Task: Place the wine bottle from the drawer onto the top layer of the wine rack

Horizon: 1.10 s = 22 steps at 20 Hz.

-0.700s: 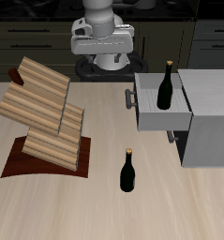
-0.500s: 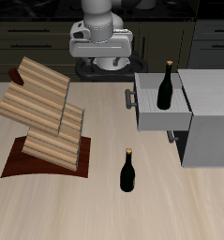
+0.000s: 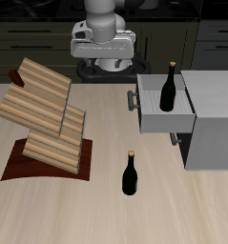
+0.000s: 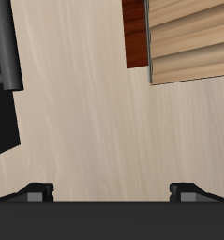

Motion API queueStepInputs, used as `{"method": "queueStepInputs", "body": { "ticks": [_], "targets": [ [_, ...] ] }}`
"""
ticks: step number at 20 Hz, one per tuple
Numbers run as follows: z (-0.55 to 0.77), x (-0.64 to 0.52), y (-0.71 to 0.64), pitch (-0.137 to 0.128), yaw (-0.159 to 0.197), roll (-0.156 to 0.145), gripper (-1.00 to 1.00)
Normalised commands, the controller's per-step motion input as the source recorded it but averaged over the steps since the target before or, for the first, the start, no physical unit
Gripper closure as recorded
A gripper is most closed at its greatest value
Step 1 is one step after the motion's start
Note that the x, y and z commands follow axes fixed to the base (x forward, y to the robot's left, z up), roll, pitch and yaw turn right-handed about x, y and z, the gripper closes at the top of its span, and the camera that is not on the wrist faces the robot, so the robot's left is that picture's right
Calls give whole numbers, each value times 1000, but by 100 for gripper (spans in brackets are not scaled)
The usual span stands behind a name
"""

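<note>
The wine bottle [image 3: 169, 88] stands upright in the open grey drawer [image 3: 163, 120], dark with a gold cap. The wine rack stands across the table; its top layer [image 3: 44, 81] is a tilted light-wood slab with nothing on it. My gripper [image 3: 108, 63] hangs at the back of the table, apart from both bottle and rack. In the wrist view its fingertips [image 4: 34, 190] stand wide apart, so the gripper [image 4: 112, 192] is open and empty over bare tabletop. A corner of the rack [image 4: 193, 42] and its red-brown base [image 4: 135, 33] show there.
A second dark bottle [image 3: 131, 174] stands upright near the table's front edge. The grey cabinet [image 3: 213, 124] holds the drawer. The rack's red-brown base [image 3: 18, 165] lies flat on the table. A dark post [image 4: 3, 52] shows in the wrist view.
The arm has shifted very slightly. The bottles, the drawer and the rack have not moved.
</note>
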Motion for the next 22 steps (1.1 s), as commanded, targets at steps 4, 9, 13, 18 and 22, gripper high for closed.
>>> {"method": "queueStepInputs", "body": {
  "ticks": [4, 9, 13, 18, 22],
  "targets": [
    [-101, -5, 103, -2, 32, 11, -100],
    [-49, -32, 105, -8, 52, -9, -100],
    [149, -175, 242, -39, 33, 5, -100],
    [162, -165, 174, -53, 11, 10, -100],
    [85, -77, 281, -35, 15, 6, -100]
  ]
}}
